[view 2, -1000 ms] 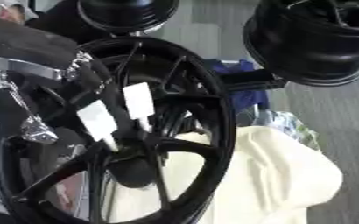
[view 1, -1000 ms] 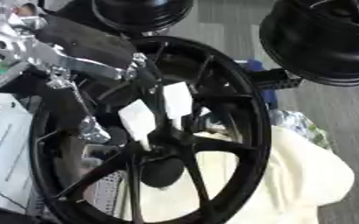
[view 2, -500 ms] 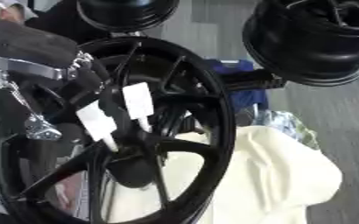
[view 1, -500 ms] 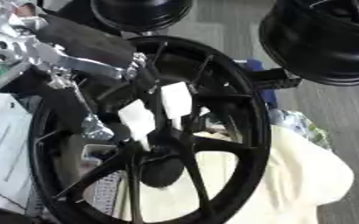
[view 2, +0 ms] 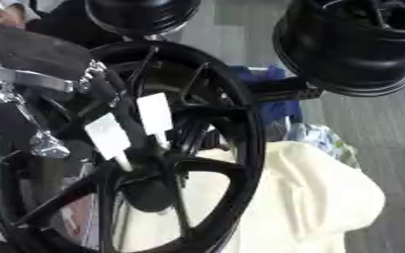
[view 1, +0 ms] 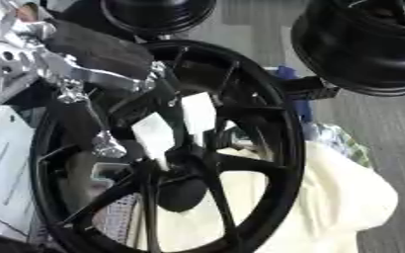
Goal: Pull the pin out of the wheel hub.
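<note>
- The robot's left hand [view 1: 111,94], black with silver joints, is reaching in from the upper left across the large black spoked wheel [view 1: 275,148], its fingertips [view 1: 158,136] near two white blocks by the dark round hub [view 1: 182,190].
- The fingers are reaching almost straight; whether they are pinching the pin cannot be told, since it is hidden near the hub.
- The pull would go best straight along the hub axis, avoiding the spokes.
- The right hand is not showing.

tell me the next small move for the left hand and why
Probably draw the left hand back, away from the wheel. Its fingers are already over the wheel, beside the two white blocks. The pin itself is hidden, so I can't tell whether it is gripped.
</note>
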Tool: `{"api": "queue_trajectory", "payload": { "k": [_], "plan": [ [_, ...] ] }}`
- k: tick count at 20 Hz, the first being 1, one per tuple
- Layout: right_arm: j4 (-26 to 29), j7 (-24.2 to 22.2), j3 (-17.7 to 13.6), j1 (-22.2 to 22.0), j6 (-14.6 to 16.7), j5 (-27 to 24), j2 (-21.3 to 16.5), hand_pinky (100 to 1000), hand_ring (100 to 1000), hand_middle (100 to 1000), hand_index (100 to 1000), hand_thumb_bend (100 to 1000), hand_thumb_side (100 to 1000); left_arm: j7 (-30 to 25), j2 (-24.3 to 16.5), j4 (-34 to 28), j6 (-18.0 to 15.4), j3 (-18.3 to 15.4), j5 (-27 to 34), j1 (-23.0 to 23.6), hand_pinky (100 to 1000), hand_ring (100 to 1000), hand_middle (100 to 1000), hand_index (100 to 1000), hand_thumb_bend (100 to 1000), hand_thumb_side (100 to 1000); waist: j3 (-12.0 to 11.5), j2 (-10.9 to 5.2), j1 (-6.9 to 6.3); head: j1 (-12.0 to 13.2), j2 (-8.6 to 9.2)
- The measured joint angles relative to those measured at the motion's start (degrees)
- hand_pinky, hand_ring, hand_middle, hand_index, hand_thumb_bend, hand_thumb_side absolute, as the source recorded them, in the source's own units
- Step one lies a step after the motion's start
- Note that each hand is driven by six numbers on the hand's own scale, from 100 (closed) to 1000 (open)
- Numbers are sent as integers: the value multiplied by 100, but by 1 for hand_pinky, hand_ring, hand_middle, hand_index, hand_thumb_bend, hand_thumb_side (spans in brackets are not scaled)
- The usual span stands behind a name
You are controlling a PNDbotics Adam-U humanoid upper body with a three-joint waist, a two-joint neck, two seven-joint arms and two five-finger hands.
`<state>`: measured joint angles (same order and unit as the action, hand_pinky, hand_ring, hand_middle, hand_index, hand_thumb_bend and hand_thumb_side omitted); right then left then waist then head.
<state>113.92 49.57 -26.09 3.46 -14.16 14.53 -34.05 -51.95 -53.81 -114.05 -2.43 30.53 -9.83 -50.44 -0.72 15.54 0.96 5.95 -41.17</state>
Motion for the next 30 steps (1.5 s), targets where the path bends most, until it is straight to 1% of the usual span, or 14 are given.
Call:
{"api": "queue_trajectory", "payload": {
  "k": [2,4,16,18,30],
  "plan": [
    [0,1,0,0,1,-5,1,447,611,632,798,361,284,0,2,0,0,0,-8,6,792,790,753,837,383,100,0,1,2,6,1],
    [0,4,-1,0,4,-8,3,447,611,632,798,360,284,2,8,0,-3,0,-12,7,797,797,761,845,393,100,1,2,3,13,8],
    [0,23,-4,2,23,-53,58,446,611,632,798,359,285,-10,99,26,22,0,-343,50,784,776,724,810,376,100,5,39,26,47,20],
    [0,24,-7,3,24,-55,61,446,611,632,798,361,284,-11,119,87,23,1,-396,50,780,767,707,798,374,100,6,43,34,54,20],
    [0,38,-43,9,38,-62,103,447,612,632,798,355,292,-7,304,547,-93,69,-631,55,780,766,704,794,366,100,3,71,54,91,20]
  ]
}}
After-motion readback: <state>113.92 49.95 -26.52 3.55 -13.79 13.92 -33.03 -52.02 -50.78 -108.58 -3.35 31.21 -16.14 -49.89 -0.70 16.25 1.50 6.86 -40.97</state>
